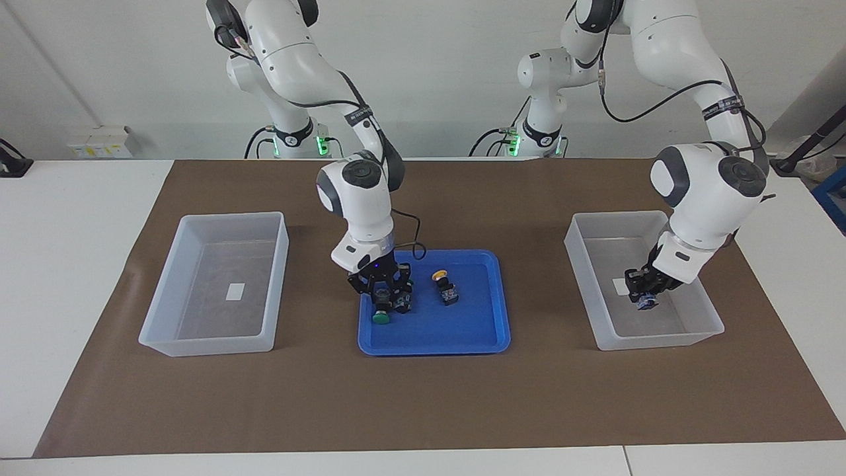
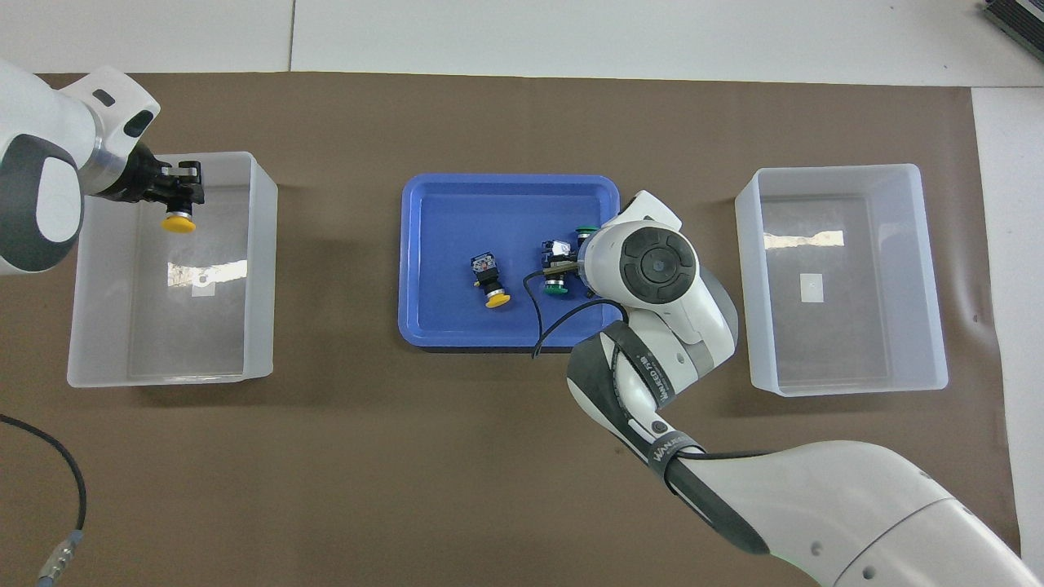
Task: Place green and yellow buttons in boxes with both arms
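Note:
My left gripper [image 1: 644,294] is shut on a yellow button [image 2: 178,223] and holds it up over the box [image 1: 615,215] at the left arm's end; the gripper also shows in the overhead view [image 2: 181,196]. My right gripper [image 1: 383,296] is down in the blue tray, right at a green button [image 1: 381,317] lying on its side. In the overhead view the right wrist hides that gripper, and the button's green cap [image 2: 556,287] shows beside it. A second green button [image 1: 404,302] lies against the first. A second yellow button [image 1: 444,285] lies apart in the tray. The other box [image 1: 231,215] holds only its label.
The shallow blue tray [image 1: 429,345] sits mid-table between the two boxes on a brown mat [image 1: 423,396]. In the overhead view the tray's rim [image 2: 506,181] and both box walls [image 2: 261,285] [image 2: 750,285] show.

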